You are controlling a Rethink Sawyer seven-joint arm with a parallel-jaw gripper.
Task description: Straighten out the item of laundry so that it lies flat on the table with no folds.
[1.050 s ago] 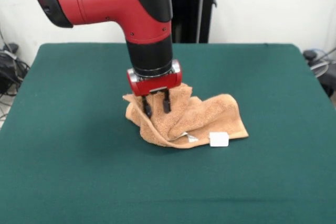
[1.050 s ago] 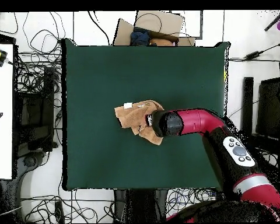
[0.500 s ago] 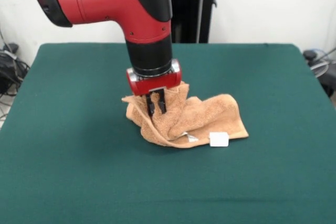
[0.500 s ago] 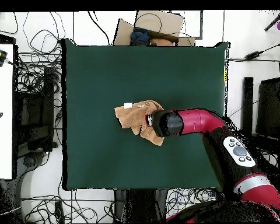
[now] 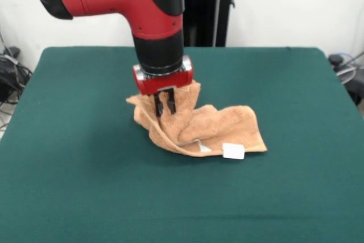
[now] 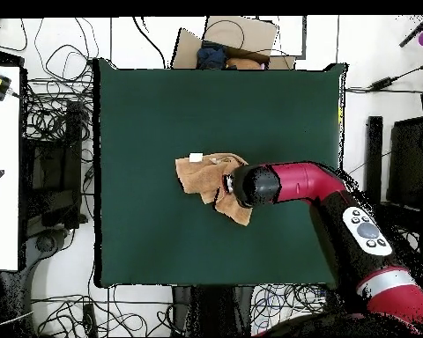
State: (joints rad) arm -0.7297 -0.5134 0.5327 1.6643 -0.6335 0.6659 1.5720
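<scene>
Green table (image 5: 68,169), crumpled towel (image 5: 216,129) near its centre.
Gripper (image 5: 164,105) pinched a raised fold at towel's end, fingers together on cloth; white tag (image 5: 233,151) lay at towel's edge.

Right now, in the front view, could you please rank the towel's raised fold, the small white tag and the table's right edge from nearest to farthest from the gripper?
1. Raised fold of the towel: pinched in the gripper.
2. White tag: lower right, at the towel's front edge.
3. Right edge of the table: far right.
</scene>
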